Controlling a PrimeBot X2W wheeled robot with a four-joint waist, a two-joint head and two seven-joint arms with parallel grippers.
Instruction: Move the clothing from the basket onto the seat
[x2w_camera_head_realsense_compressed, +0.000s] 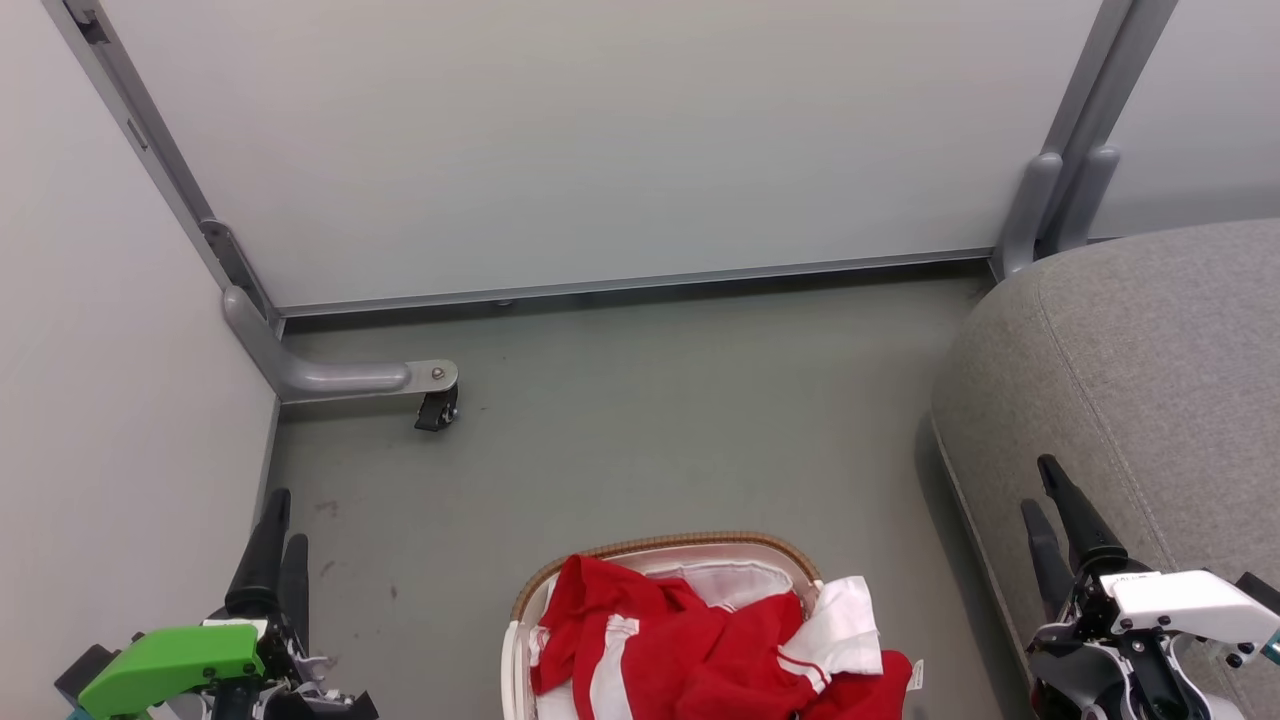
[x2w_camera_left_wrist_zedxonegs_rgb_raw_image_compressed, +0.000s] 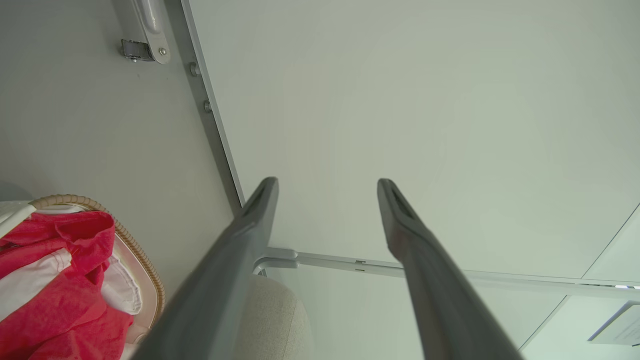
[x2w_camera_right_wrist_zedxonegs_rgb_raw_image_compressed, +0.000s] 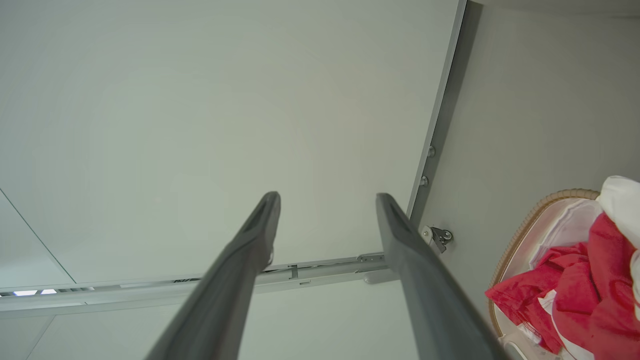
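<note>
- Grey-green floor (x2w_camera_head_realsense_compressed: 640, 420) in a corner of white partition panels (x2w_camera_head_realsense_compressed: 600, 150); a panel's castor foot (x2w_camera_head_realsense_compressed: 437, 410) stands beyond the basket (x2w_camera_head_realsense_compressed: 660, 545), off to its left
- The basket stands on the floor with the clothing (x2w_camera_head_realsense_compressed: 690, 640) heaped inside it, red with white stripes, and a white fold spills over the basket's right rim
- The seat (x2w_camera_head_realsense_compressed: 1130, 350) rises just right of the basket and looks bare
- The left fingers (x2w_camera_head_realsense_compressed: 262, 560) hang well left of the basket, spread apart and holding nothing
- The right fingers (x2w_camera_head_realsense_compressed: 1075, 515) hang right of the basket above the seat's edge, also spread and empty
- Both pairs point past the basket's far rim, so the clothing lies inward of and below each
- The heap's long axis runs across the basket, left to right
- The right fingers look nearer the heap and are already on the seat's side, so that arm seems better placed
</note>
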